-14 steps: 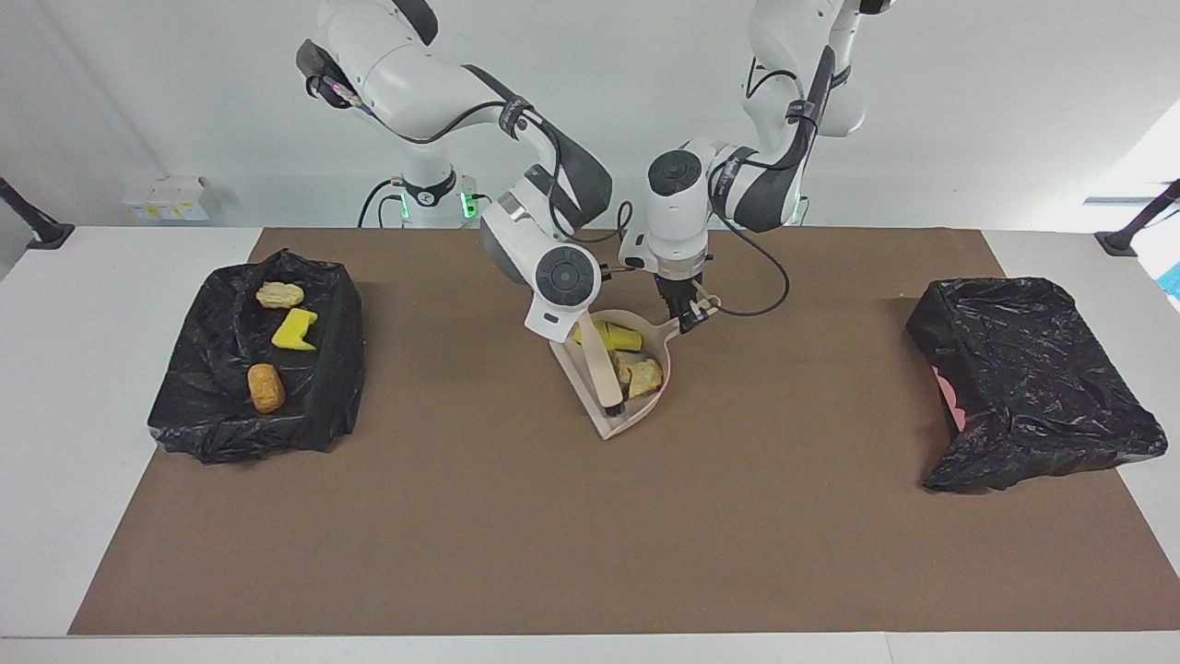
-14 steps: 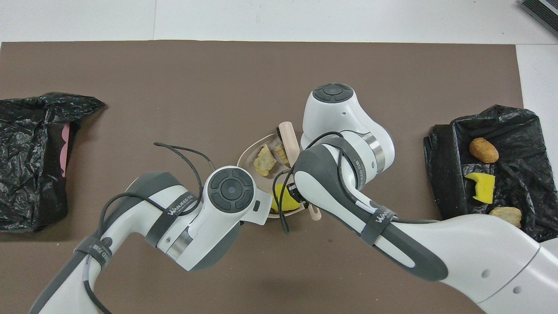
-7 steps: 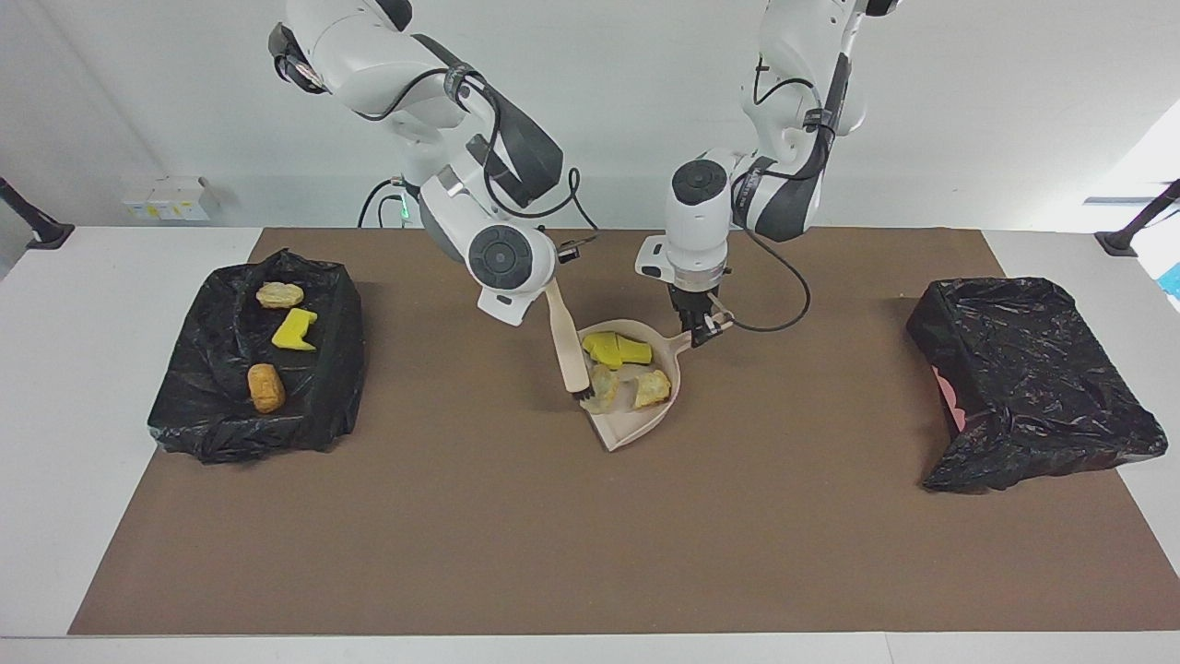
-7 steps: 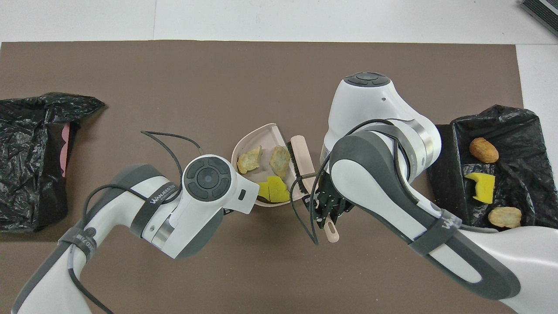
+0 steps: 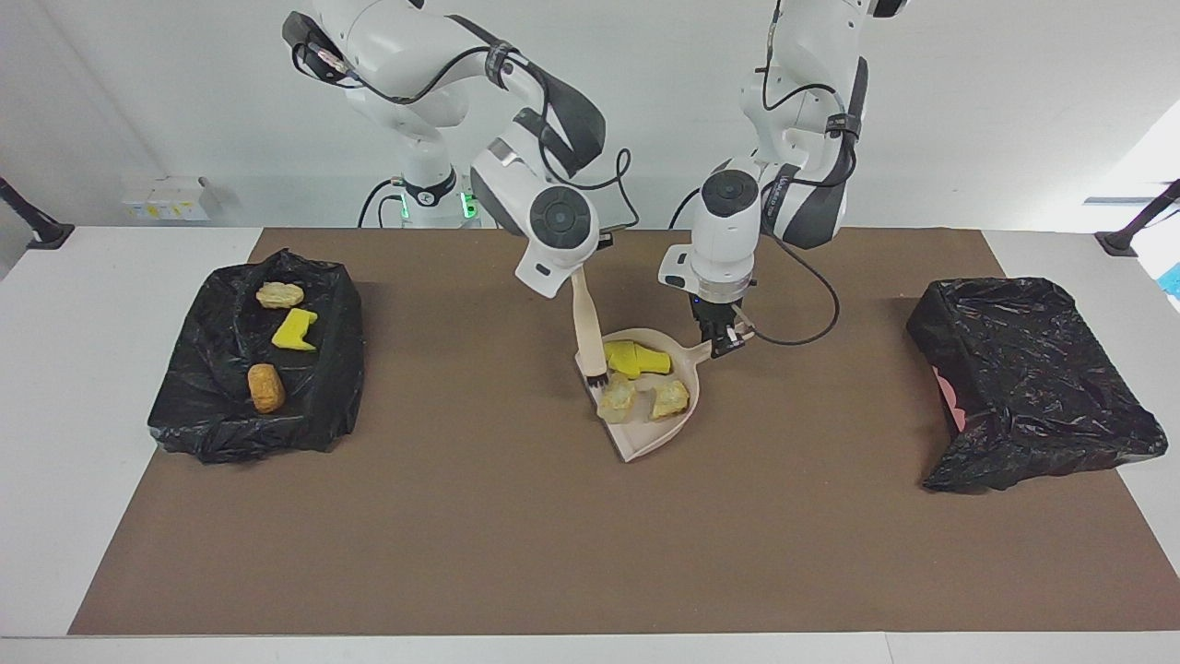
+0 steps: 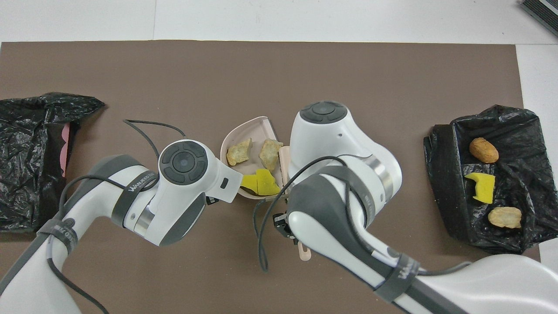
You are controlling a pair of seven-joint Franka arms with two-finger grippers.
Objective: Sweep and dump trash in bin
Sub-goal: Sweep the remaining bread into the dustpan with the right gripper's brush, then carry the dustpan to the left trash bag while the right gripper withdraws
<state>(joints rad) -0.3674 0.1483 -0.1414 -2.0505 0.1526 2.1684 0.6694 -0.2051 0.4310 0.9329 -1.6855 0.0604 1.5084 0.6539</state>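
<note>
With four scraps of trash (two yellow sponge pieces, two pale crumbly chunks) lying in the beige plastic dustpan, the left gripper is clamped on the pan's handle. The right gripper is pinched on the beige hand brush, bristles at the pan's edge. Judged next: carry the pan toward a black-lined bin; that one lies at the left arm's end, the filled bin at the right arm's end.

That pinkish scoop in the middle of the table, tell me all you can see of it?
The dustpan is pale beige, plastic-looking, with a rounded wall and a short handle that the left tool grips. It sits mid-table on the brown mat, holding two yellow sponge pieces and two crumbly beige chunks. The brush, held by the right tool, stands at its edge.
</note>
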